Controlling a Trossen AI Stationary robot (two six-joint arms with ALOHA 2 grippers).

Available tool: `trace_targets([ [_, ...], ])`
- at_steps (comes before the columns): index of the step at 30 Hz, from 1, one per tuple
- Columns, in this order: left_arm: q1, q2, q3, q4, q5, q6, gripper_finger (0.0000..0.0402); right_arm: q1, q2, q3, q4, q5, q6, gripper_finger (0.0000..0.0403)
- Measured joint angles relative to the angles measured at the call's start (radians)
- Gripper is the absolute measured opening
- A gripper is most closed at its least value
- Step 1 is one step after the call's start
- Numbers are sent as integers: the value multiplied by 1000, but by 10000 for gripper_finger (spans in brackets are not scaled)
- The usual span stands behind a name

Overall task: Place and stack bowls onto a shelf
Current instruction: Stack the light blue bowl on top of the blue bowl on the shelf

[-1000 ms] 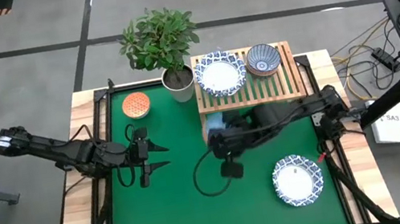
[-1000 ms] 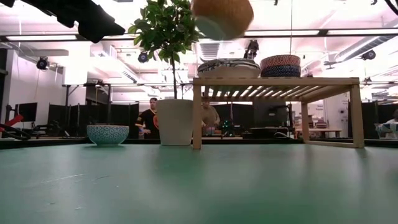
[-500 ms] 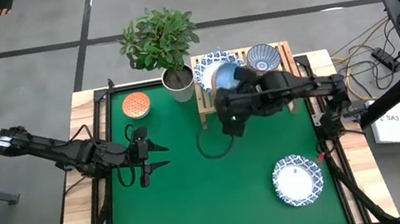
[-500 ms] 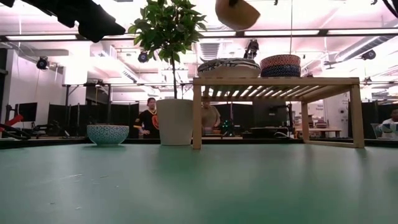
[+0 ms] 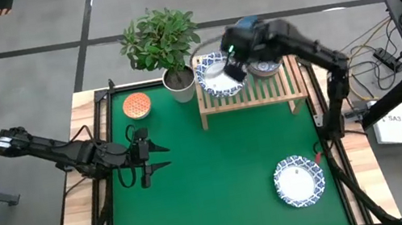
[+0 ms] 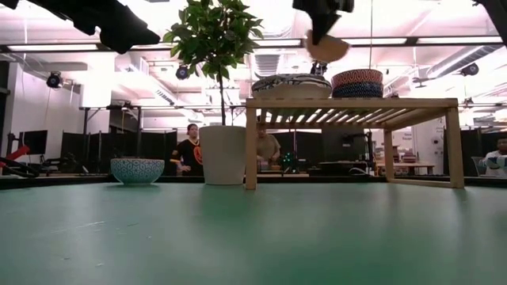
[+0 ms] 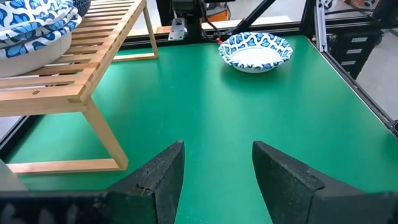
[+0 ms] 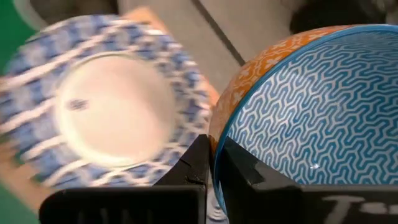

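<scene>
My right gripper (image 5: pixel 235 70) is above the wooden slatted shelf (image 5: pixel 251 92), shut on a small bowl (image 8: pixel 298 106) that is orange outside with a blue zigzag inside. In the low view this bowl (image 6: pixel 326 49) hangs tilted over the shelf top (image 6: pixel 352 103), between a wide white blue-rimmed bowl (image 6: pixel 291 85) and a small dark-patterned bowl (image 6: pixel 356 82), both resting on the slats. My left gripper (image 5: pixel 155 158) waits open over the mat's left part, with nothing between its fingers (image 7: pixel 168 171). My right gripper pinches the small bowl's rim (image 8: pixel 219 134) between its two fingers, one inside the bowl and one on the orange outer wall. It comes from above, slanting down. The bowl hangs tilted below the fingers, clear of the shelf and of the bowls on it.
An orange-red bowl (image 5: pixel 136 105) sits at the mat's far left, next to a potted plant (image 5: pixel 178 83) by the shelf's left end. Another white blue-rimmed bowl (image 5: pixel 299 180) lies on the mat near the front right. Green mat (image 5: pixel 213 184) lies bare between.
My right gripper has swung from over the mat in front of the shelf toward the table's far edge and a little to the right, turning as it went. It now stands above the shelf. The small bowl went with it, staying in the hold, clear and tilted.
</scene>
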Motion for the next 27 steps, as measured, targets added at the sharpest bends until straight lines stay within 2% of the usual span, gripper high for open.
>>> trace_targets([
  [3, 0, 0, 0, 0, 0, 0, 173, -98, -39, 0, 0, -100, 40, 13],
  [7, 0, 0, 0, 0, 0, 0, 173, -215, -95, -3, -1, -396, 115, 13],
  [9, 0, 0, 0, 0, -2, 4, 173, -231, -118, -8, -1, -471, 112, 13],
  [15, 0, 0, 0, 20, -2, 22, 173, -208, -158, -57, 1, -497, 110, 13],
  [27, 0, 0, -6, 22, -2, 22, 173, -195, -189, -289, 2, -484, 151, 13],
])
